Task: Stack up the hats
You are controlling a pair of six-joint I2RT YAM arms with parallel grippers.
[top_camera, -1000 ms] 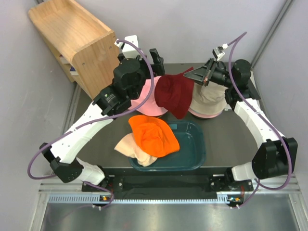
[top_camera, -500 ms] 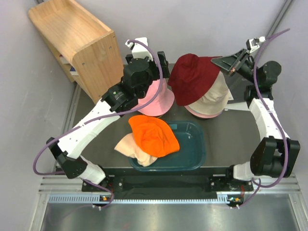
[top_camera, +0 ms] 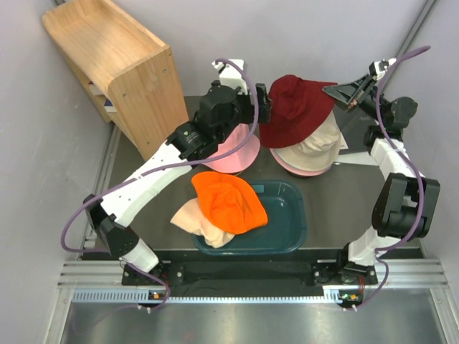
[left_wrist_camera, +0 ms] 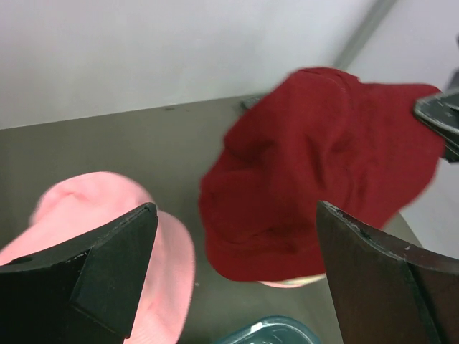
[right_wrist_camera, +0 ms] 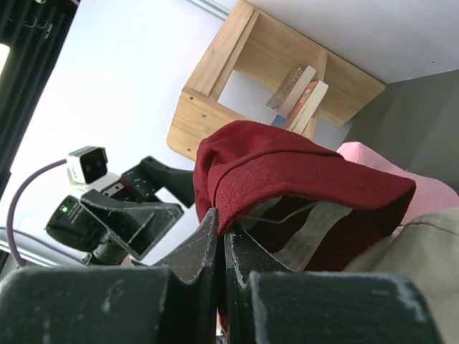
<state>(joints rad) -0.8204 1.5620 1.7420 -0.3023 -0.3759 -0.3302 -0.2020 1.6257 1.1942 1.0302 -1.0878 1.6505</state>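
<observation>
Our right gripper [right_wrist_camera: 221, 223] pinches the maroon hat [top_camera: 297, 107] by its brim over the beige hat [top_camera: 317, 148] near the table's [top_camera: 344, 197] far edge; our left gripper [left_wrist_camera: 235, 215] gapes wide, empty.

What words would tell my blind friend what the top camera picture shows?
The right fingers pinch a maroon hat by its brim, holding it over a beige hat. The open left fingers hang above a pink hat; nearer the arms' bases, an orange hat lies on a peach hat at a teal tub.
</observation>
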